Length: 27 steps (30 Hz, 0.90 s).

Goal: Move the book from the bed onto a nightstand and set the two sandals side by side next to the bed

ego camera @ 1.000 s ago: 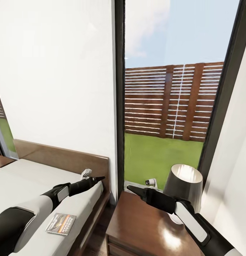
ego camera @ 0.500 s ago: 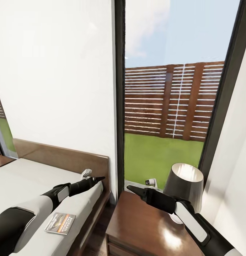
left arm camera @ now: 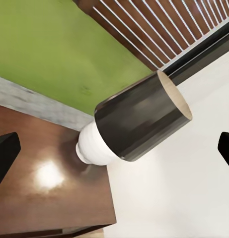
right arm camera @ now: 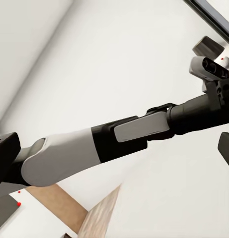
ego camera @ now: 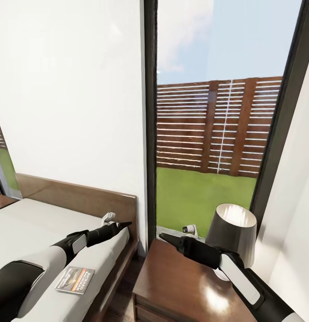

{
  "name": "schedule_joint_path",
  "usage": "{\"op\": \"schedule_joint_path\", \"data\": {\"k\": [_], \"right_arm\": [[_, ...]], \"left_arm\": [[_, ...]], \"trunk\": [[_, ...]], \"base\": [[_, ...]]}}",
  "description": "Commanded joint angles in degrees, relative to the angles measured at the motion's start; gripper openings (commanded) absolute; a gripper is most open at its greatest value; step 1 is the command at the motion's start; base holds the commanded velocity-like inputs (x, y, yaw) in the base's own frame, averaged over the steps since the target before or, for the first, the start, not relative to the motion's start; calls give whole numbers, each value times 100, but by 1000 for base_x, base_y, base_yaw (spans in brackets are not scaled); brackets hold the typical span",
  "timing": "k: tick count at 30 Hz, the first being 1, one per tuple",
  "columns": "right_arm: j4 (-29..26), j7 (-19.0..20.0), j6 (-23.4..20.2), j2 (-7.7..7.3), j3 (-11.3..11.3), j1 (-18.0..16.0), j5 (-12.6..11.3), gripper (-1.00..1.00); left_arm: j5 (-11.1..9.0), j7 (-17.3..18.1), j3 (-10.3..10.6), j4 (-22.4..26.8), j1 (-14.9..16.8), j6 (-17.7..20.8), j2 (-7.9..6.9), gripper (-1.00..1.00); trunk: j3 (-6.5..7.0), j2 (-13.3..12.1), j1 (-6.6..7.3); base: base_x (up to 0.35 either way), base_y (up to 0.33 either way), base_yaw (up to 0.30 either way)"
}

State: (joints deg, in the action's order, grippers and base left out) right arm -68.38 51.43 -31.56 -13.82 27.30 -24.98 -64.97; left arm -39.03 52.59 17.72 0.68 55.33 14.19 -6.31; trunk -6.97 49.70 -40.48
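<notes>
Presently, bed (ego camera: 29, 223): dark wooden frame and headboard, grey-beige mattress, cut off at the picture's left and lower edges.

Book (ego camera: 75, 280): thin paperback, pale cover, orange band, dark lettering too small to read; flat on the mattress near the bed's right edge, partly tucked beside the left forearm.

Nightstand (ego camera: 172, 286): glossy reddish-brown top, just beside the bed, its front cut off; lamp (ego camera: 231, 228) at its far right corner.

Left gripper (ego camera: 127, 224): over the mattress by the headboard; in the left wrist view its dark fingertips (left arm camera: 5, 156) stand wide apart, holding nothing.

Right gripper (ego camera: 163, 236): above the nightstand's far edge; fingers (right arm camera: 7, 148) spread, empty.
</notes>
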Motion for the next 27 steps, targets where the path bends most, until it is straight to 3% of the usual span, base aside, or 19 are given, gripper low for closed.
{"op": "schedule_joint_path", "data": {"k": [1,27], "right_arm": [[0,-18,-43,-2,12,-7,-59,100],[0,-37,-43,2,12,-7,-60,100]], "left_arm": [[-61,14,39,2,4,52,-2,100],[-61,14,39,2,0,48,4,100]], "trunk": [[-28,49,-24],[-494,1092,-595]], "base": [[0,0,0],[0,0,0]]}}
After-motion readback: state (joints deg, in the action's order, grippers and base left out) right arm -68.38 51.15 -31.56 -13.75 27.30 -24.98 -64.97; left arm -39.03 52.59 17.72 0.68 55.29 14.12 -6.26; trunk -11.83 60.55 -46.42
